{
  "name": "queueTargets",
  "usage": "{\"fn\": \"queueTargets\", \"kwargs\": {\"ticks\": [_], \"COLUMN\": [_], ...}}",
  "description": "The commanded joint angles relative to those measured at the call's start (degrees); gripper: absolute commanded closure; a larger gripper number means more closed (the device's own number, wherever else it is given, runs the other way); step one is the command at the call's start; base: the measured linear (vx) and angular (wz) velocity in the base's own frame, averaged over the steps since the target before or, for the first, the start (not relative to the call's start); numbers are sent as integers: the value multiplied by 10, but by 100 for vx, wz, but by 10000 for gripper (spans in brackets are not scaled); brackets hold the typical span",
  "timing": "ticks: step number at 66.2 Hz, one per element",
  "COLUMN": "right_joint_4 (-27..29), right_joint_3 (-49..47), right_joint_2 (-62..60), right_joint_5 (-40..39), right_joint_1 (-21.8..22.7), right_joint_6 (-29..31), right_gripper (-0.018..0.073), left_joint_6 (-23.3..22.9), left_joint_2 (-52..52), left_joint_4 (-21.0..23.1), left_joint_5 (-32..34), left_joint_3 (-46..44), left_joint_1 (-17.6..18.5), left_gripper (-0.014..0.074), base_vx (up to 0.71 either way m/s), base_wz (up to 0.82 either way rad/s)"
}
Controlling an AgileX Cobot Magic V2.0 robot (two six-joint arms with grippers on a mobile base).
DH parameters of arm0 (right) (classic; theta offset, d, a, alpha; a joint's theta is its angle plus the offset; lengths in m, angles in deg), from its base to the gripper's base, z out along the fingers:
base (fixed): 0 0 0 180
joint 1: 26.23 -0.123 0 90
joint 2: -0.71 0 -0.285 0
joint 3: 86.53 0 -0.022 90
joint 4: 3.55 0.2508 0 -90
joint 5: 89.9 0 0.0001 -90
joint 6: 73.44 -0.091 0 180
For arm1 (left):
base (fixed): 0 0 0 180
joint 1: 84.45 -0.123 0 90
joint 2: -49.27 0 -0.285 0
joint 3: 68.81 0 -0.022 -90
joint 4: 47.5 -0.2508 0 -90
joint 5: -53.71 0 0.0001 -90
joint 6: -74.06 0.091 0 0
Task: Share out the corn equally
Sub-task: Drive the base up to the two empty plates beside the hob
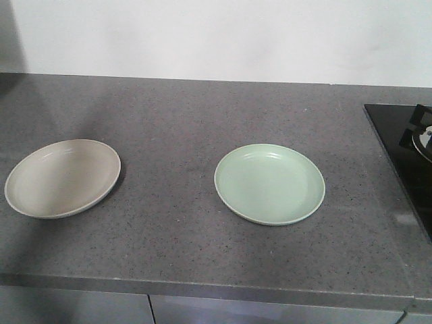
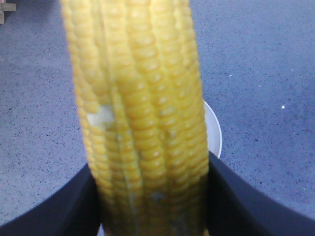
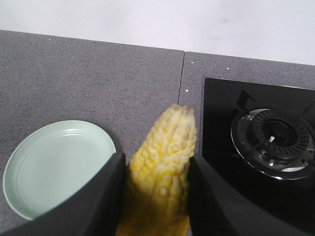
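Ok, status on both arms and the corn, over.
Left gripper shut on left cob. Right gripper shut on right cob. Beige plate and green plate both empty. Nothing blocking them.

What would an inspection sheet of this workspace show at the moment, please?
Surface: grey speckled countertop, holding two plates.
Job's things: beige plate and green plate, both empty; left cob and right cob, both held off the counter.
Clutter: nothing seen.
Grippers: left pincer shut on left cob; right pincer shut on right cob, seen between green plate and hob.
Cables: nothing seen.
Surroundings: black gas hob at the right, white wall behind, cabinet fronts below.
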Motion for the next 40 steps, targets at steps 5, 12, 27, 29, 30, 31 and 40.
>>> {"fn": "queueTargets", "kwargs": {"ticks": [5,12,27,29,30,31,40], "right_joint_4": [2,2,2,2,2,2,2], "right_joint_3": [-13,-13,-13,-13,-13,-13,-13], "right_joint_2": [-9,-9,-9,-9,-9,-9,-9], "right_joint_5": [-38,-38,-38,-38,-38,-38,-38], "right_joint_1": [5,5,5,5,5,5,5], "right_joint_6": [4,4,4,4,4,4,4], "right_gripper": [440,440,440,440,440,440,440], "left_joint_6": [-4,-4,-4,-4,-4,-4,-4], "left_joint_2": [-12,-12,-12,-12,-12,-12,-12], "left_joint_4": [-9,-9,-9,-9,-9,-9,-9], "left_joint_5": [36,36,36,36,36,36,36], "left_joint_3": [-14,-14,-14,-14,-14,-14,-14], "left_joint_1": [0,0,0,0,0,0,0], "left_gripper": [594,594,594,594,594,594,594], "base_vx": [6,6,5,5,5,5,5], "base_wz": [0,0,-3,-4,-4,-4,-5]}}
